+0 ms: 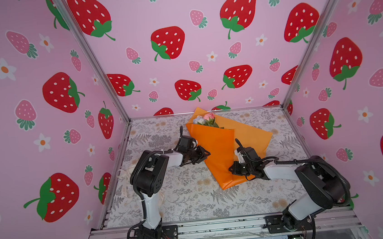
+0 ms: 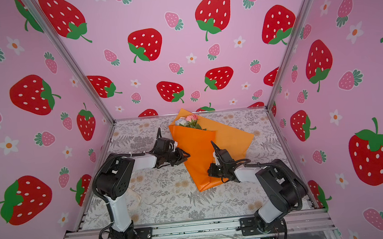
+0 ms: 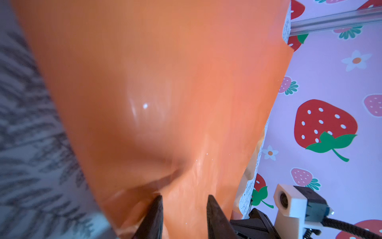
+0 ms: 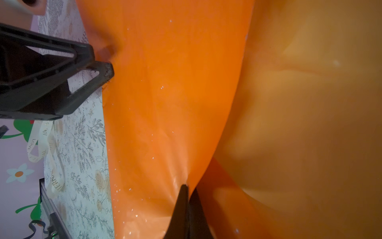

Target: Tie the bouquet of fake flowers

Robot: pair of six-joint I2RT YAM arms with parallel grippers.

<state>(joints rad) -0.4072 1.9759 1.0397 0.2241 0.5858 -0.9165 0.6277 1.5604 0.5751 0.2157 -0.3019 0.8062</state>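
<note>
The bouquet of fake flowers lies slantwise on the patterned table. Its pink and white roses [image 1: 206, 119] [image 2: 189, 120] peek out of the far end of the orange wrapping paper [image 1: 219, 150] [image 2: 199, 147]. My left gripper [image 1: 206, 154] [image 3: 184, 196] is at the paper's left edge. Its jaws stand partly apart over the paper. My right gripper [image 1: 231, 168] [image 4: 189, 187] is shut on the edge of the folded-over flap near the narrow end. The stems are hidden inside the paper.
A cream ribbon [image 1: 122, 178] [image 4: 41, 142] with printed letters lies near the left wall, behind the left arm's elbow. Strawberry-print walls close in the table on three sides. A metal rail [image 1: 218, 226] runs along the front.
</note>
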